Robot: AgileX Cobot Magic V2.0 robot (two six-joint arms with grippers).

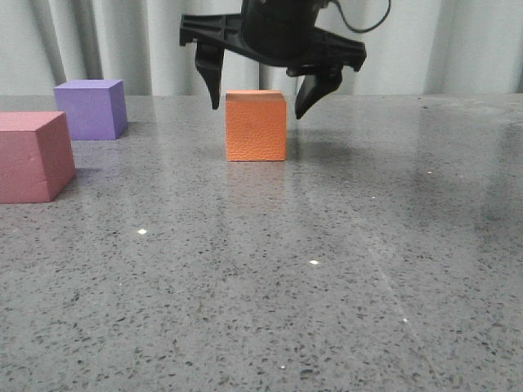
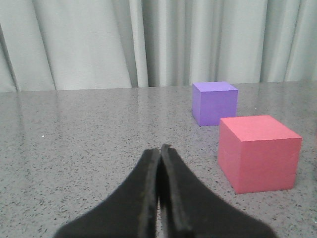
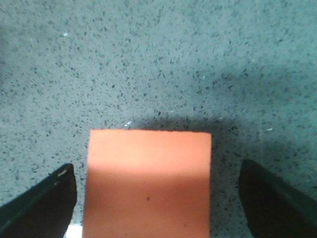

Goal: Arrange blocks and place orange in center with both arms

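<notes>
Two fingers of the right gripper straddle the orange cube mid-table, jaws spread, clear of both faces. Recommended: descend centred, then close squarely. Left gripper pressed together, empty, near the pinkish-red cube.

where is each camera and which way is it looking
Front: low at the table's near edge, facing the curtain; right end effector open astride the orange cube.
Left wrist: on the left arm, looking along the table at the purple cube and pinkish-red cube; shut left end effector shows.
Right wrist: straight down on the orange cube, as in front view.
</notes>
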